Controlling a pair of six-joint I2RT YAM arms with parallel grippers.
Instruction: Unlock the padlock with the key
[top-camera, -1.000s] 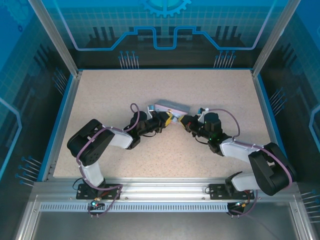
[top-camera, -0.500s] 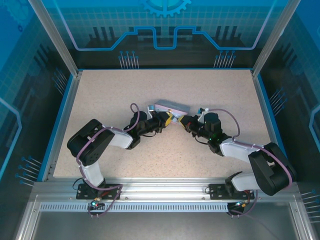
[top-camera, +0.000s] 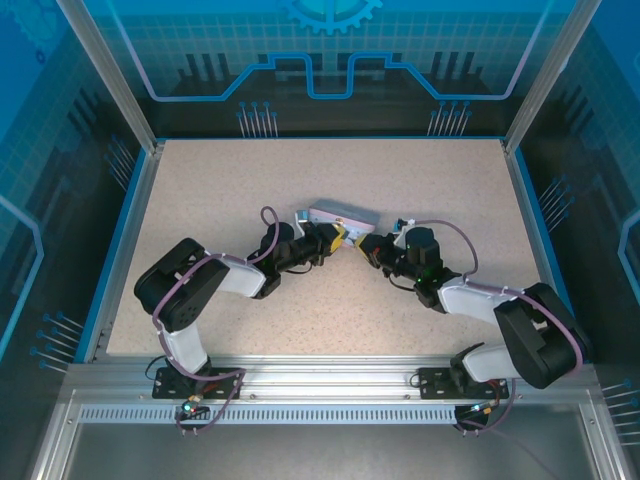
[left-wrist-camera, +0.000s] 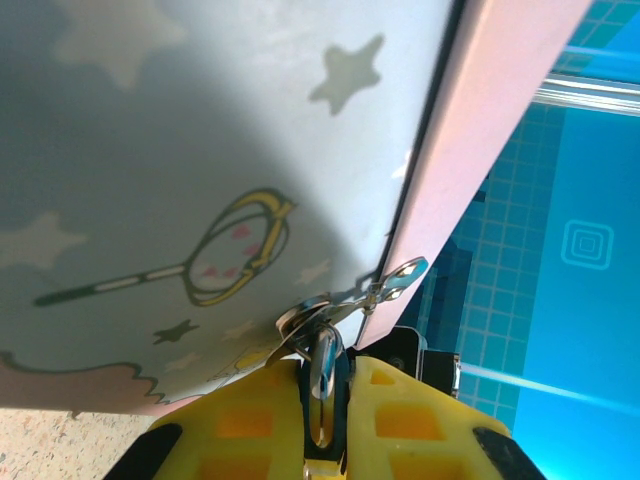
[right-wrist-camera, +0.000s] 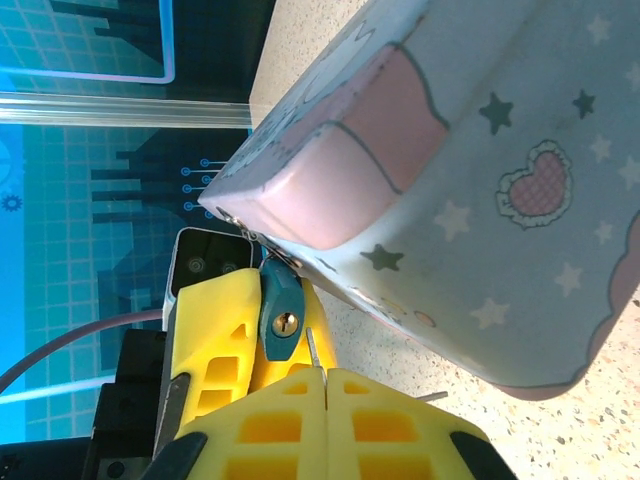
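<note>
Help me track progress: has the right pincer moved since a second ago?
Hardly: the right pincer is about where it was, and the tin stayed put.

Speckled beige table (top-camera: 200, 190) carries a pale blue tin (top-camera: 343, 214) near its middle

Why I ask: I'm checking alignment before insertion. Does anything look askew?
Yes. The key, pinched in the right gripper, points beside the padlock, just off its keyhole and not in it. Nothing else stands out.
</note>
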